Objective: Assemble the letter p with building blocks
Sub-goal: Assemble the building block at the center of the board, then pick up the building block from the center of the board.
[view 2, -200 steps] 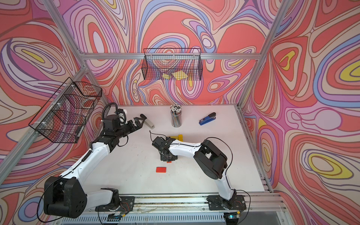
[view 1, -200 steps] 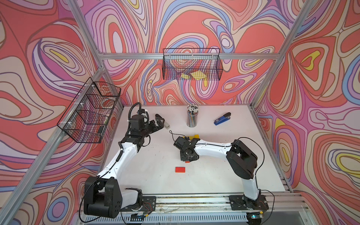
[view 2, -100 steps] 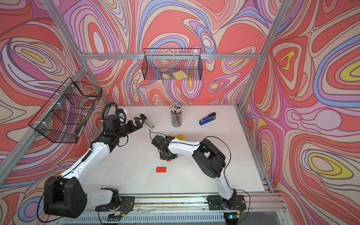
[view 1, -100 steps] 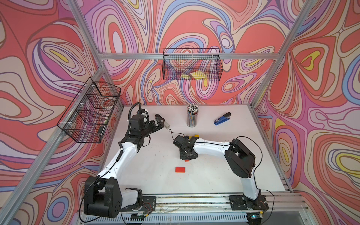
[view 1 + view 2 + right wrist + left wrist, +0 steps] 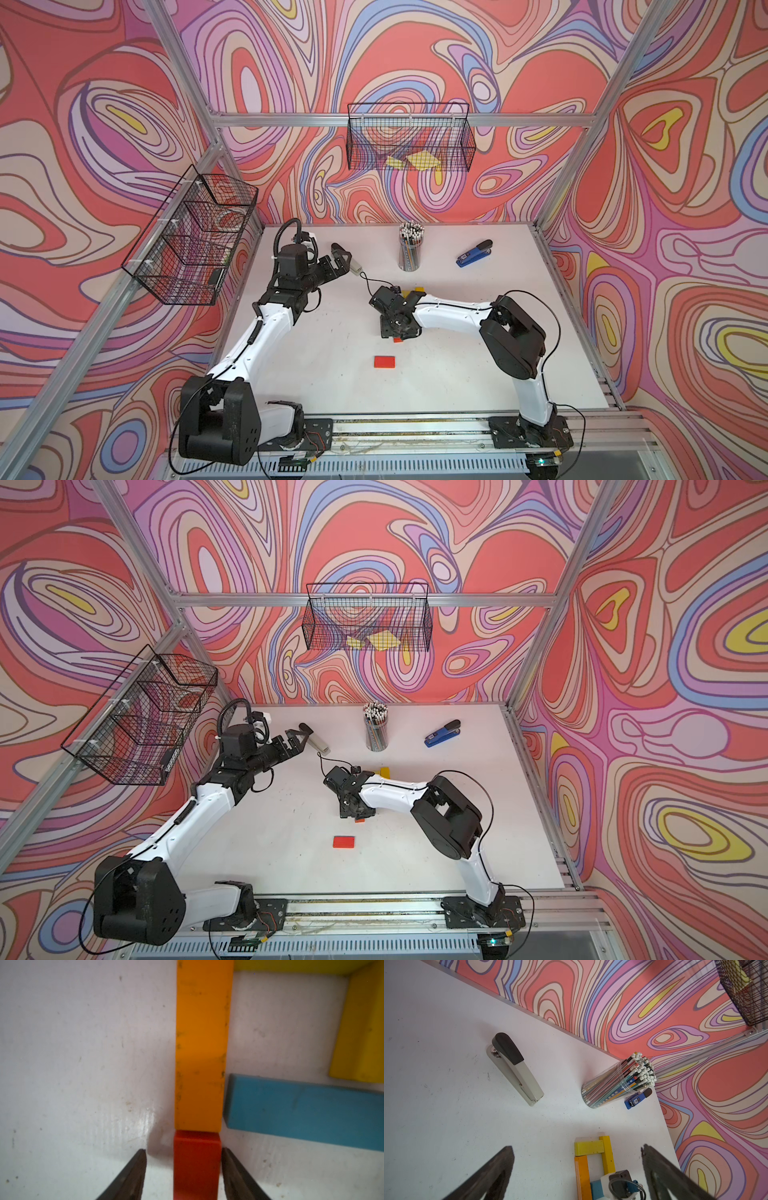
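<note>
Midway across the white table (image 5: 332, 386), the letter p (image 5: 607, 1157) lies flat in front of the pencil cup (image 5: 616, 1084). A red block (image 5: 196, 1165) butts end to end against the orange bar (image 5: 200, 1043) to make the stem, while two yellow bars (image 5: 588, 1148) and a teal-blue bar (image 5: 301, 1109) form the loop. The right gripper (image 5: 184, 1150) straddles the red block with its jaws parted and a gap showing on one side, so nothing is clamped. In both top views the right arm (image 5: 453, 318) hides nearly all of the letter. A second red block (image 5: 384, 361) lies alone nearer the front rail. The left gripper (image 5: 576, 1147) hangs spread wide and empty near a grey stapler (image 5: 515, 1068), and a blue stapler (image 5: 473, 253) sits beyond the cup. Yellow paper notes (image 5: 422, 160) rest in the wire basket (image 5: 409, 124) on the back wall. Printing on the pencils and the blue stapler's label is too small to read.
</note>
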